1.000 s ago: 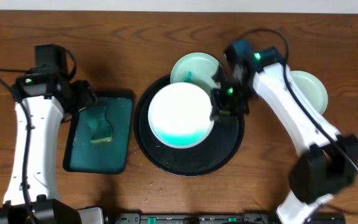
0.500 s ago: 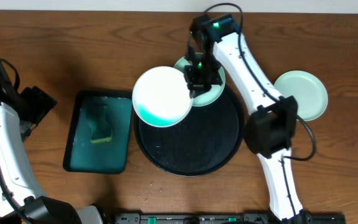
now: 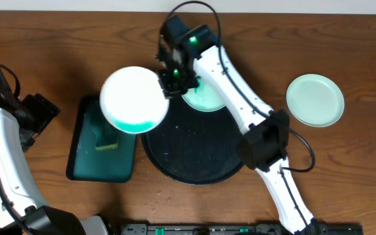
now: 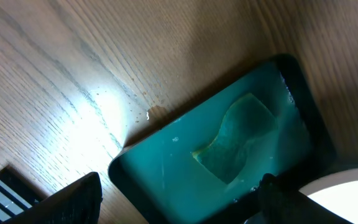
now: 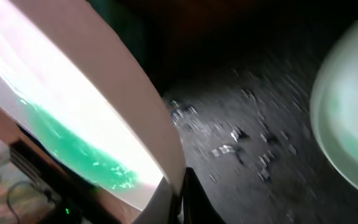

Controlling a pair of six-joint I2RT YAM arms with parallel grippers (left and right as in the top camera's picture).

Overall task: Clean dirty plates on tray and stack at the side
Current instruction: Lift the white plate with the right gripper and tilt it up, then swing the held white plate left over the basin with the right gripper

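- Wooden table (image 3: 57, 52): work surface under both arms.
- Black round tray (image 3: 201, 163): centre, near side.
- Teal rectangular tray (image 3: 87, 163): just left of the black tray, holding a sponge (image 3: 106, 134).
- White plate (image 3: 134, 99): lifted above the gap between the two trays, teal smear along its near edge.
- Mint plate (image 3: 207, 98): at the black tray's far rim.
- Second mint plate (image 3: 315, 100): on the table, far right, well apart.
- Right gripper (image 3: 168, 81): clamped on the white plate's right rim.
- Left gripper (image 4: 180, 183): fingers spread, empty, left of the teal tray.
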